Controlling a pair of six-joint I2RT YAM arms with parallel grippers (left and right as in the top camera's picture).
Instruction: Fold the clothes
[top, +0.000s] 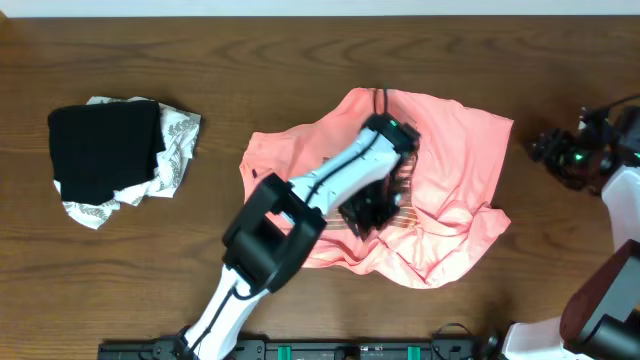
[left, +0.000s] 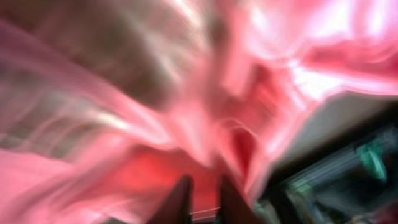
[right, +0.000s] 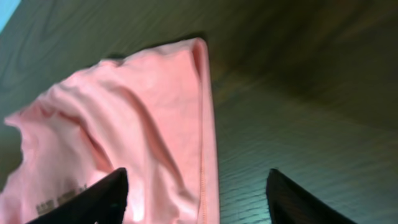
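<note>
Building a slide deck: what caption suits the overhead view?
Left gripper over the crumpled salmon-pink T-shirt; black garment and patterned white cloth lie aside.

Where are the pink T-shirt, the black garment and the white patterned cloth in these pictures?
pink T-shirt (top: 455, 150), overhead view, its bare upper right part.
black garment (top: 105, 145), overhead view, its middle.
white patterned cloth (top: 180, 132), overhead view, the part right of the black garment.

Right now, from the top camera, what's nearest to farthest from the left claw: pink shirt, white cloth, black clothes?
1. pink shirt, directly under the left claw.
2. white cloth, far left.
3. black clothes, farther left.
</note>
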